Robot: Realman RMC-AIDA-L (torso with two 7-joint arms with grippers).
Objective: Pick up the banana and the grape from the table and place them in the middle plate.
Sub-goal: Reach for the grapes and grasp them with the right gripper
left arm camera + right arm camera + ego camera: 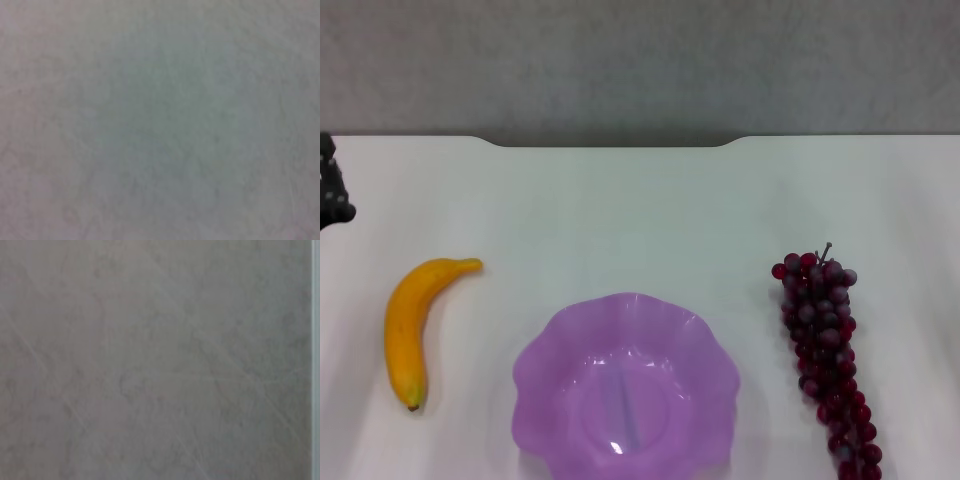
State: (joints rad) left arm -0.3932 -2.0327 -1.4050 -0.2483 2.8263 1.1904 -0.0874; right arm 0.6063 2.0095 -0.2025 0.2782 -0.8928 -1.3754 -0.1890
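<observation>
Translucent purple scalloped plate (626,390) between smooth curved banana (408,328) and knobbly grape bunch (828,352); tool states untellable.

setting reads as a lab or test bench rather than a home: a plain white tabletop (640,200) with a notched far edge sits against a bare grey wall (640,60), no furnishings or household clutter in view. a banana (408,325), a bunch of grapes (828,350) and a translucent purple plate (550,360) are laid out well apart in a row, like a staged trial. both wrist views show only featureless grey surface.
</observation>
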